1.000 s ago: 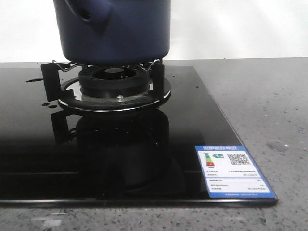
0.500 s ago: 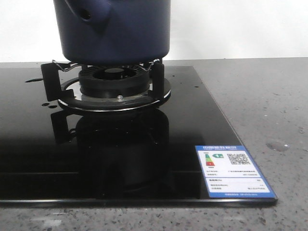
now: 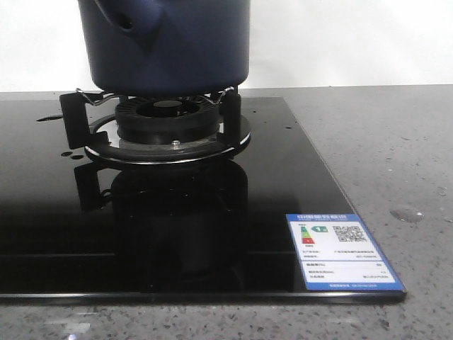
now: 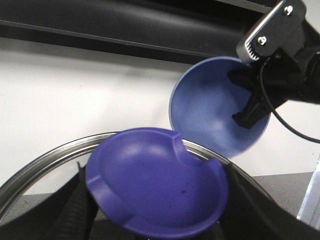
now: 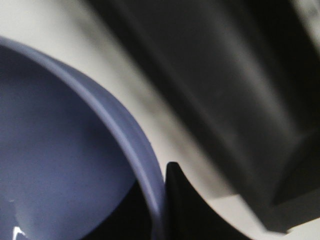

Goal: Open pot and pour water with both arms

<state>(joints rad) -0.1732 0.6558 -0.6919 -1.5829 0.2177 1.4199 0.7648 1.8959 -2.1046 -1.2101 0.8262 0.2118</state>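
On the burner, the pot (image 3: pixel 166 46) is cropped above; both hands' states cannot be told.

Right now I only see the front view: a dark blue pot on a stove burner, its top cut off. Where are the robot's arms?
Observer: Outside your picture. The left wrist camera shows the right arm's fingers gripping a pale blue bowl by its rim, tipped on its side.
Visitor: Is there water in the bowl?
Observer: The right wrist view shows its inside close up but blurred, so I can't tell.
Visitor: And the left arm?
Observer: Its camera has a darker purple-blue dish-shaped piece right in front of it, with a steel ring behind. I can't tell whether that arm is holding it.
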